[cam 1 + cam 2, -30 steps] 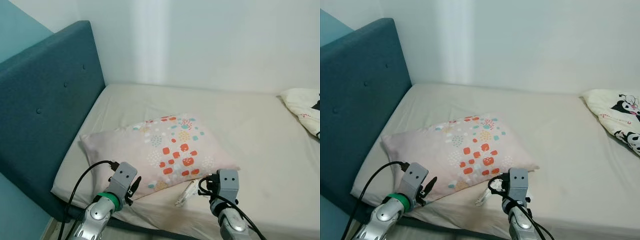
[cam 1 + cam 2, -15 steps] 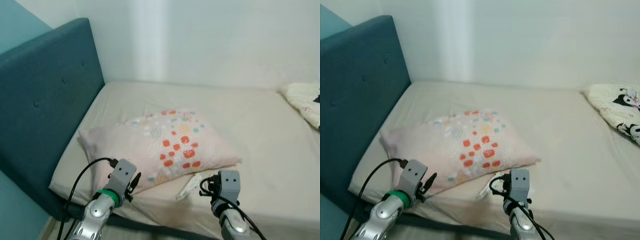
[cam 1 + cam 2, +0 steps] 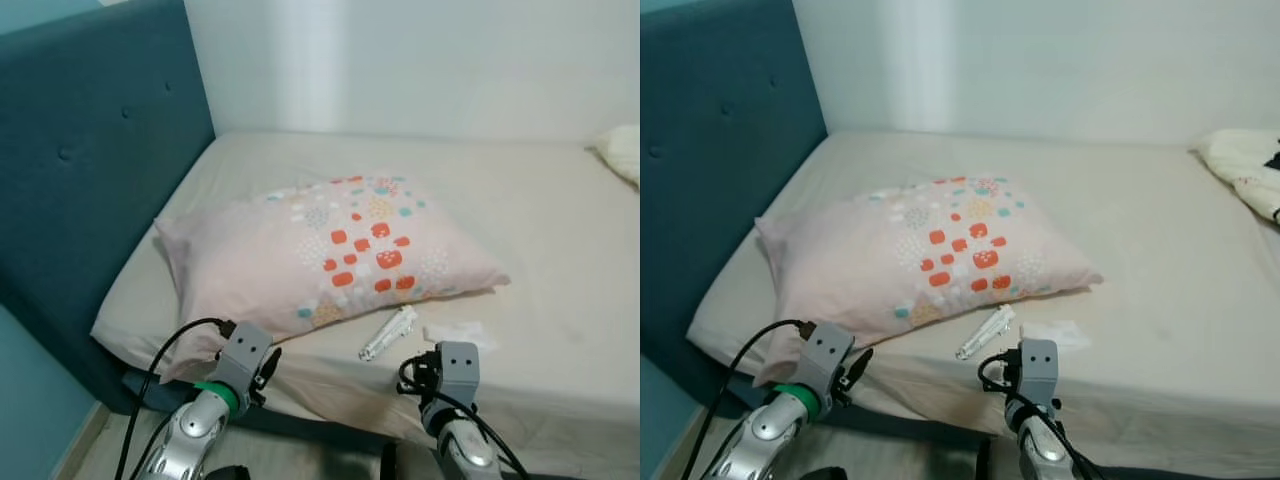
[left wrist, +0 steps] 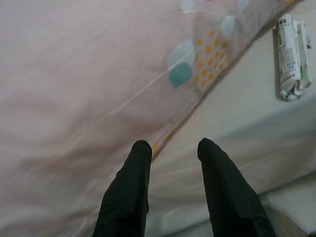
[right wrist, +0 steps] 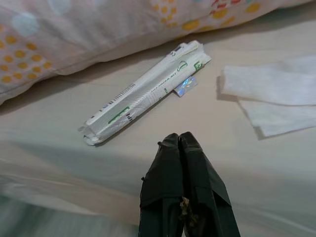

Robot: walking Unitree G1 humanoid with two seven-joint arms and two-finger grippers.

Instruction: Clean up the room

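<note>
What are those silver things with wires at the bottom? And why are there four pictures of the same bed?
Those silver things are a robot's two arms. The robot stands at the edge of a bed with a beige sheet and a teal padded headboard. Two pictures come from cameras in its head, like two eyes looking down. The other two come from small cameras on its wrists, looking along its black fingers.

On the bed lies a pale pink pillow with red, orange and blue spots. Beside the pillow lie a crumpled white wrapper with green print and a flat white tissue. At the far corner is a white cloth with black print.

The left gripper has its fingers open, close to the pillow's edge. The right gripper has its fingers shut, pointing toward the wrapper. Neither holds anything.
</note>
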